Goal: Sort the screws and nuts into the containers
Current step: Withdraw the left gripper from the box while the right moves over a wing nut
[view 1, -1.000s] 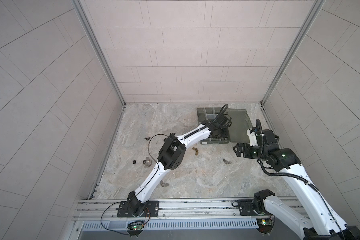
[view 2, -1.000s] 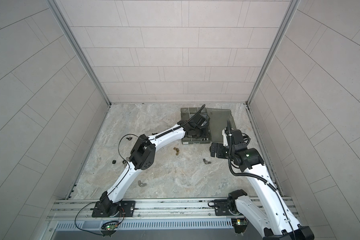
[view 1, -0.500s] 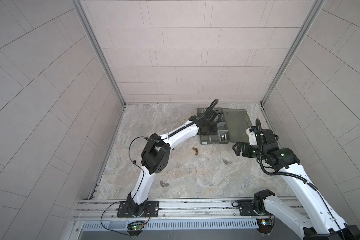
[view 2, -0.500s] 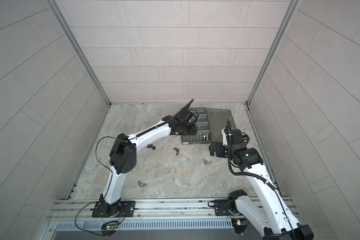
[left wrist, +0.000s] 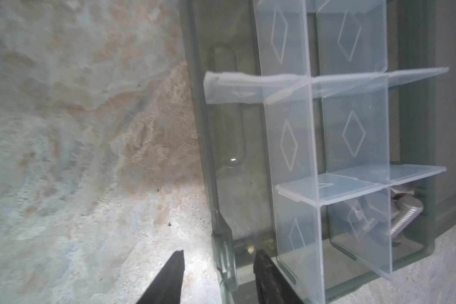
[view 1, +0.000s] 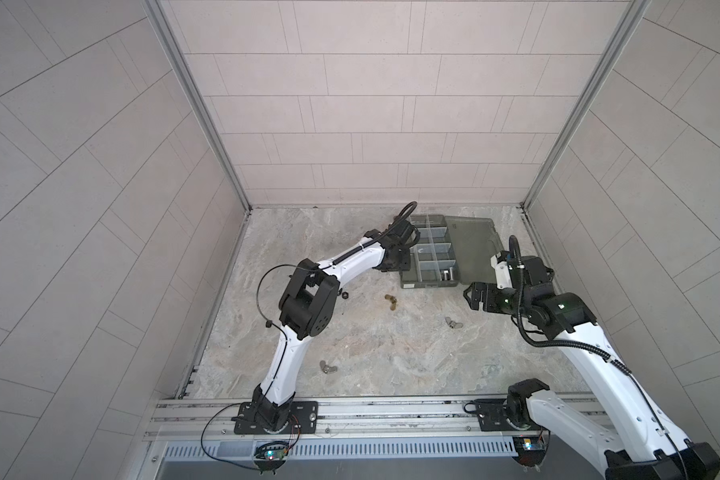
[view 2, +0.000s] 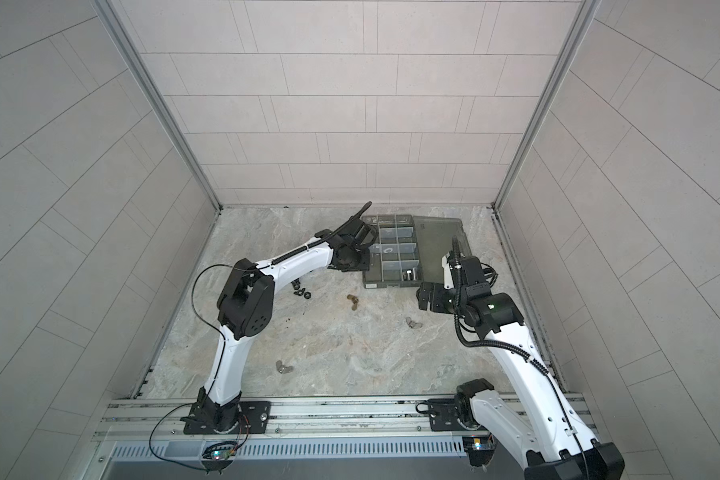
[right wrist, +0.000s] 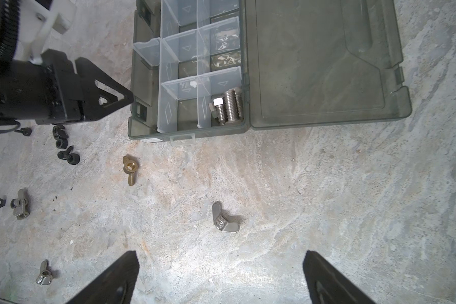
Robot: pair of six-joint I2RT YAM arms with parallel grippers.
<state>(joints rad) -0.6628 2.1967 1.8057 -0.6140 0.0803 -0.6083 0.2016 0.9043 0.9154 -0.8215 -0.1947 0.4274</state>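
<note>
- Your three screws (right wrist: 228, 108) lie side by side in one corner compartment of the organizer box (right wrist: 190, 133), against the hinge side and nearest the right arm. That half of the sort looks done.
- The lid (right wrist: 327, 65) lies flat open. I can make out no nut in the other compartments. A brassy glint by the box wall in the left wrist view is too small to name.
- The nuts are on the tabletop (right wrist: 300, 197).
  - A brass wing nut (right wrist: 129, 169) sits just in front of the box.
  - A silver wing nut (right wrist: 224, 218) lies nearer the right arm.
  - The black nuts (right wrist: 63, 147) are bunched beside the box corner away from the hinge.
  - Another silver wing nut (right wrist: 44, 273) lies well apart from the box.
- What changed: in the last second the left arm has swung off the middle of the box and out to its long wall opposite the hinge.
- The left claw (left wrist: 219, 252) now straddles that wall with its fingers apart, one over the tabletop and one inside the box. It grips nothing.
- The right claw (right wrist: 220, 254) has hardly moved. It hangs spread wide above the bare tabletop, with the nearer silver wing nut just ahead.
- My reading is that a trip to the box is over and the left claw is free.
- The black nuts look like your nearest pick.
- Lift clear of the wall first, or the inner finger may drag the box.
</note>
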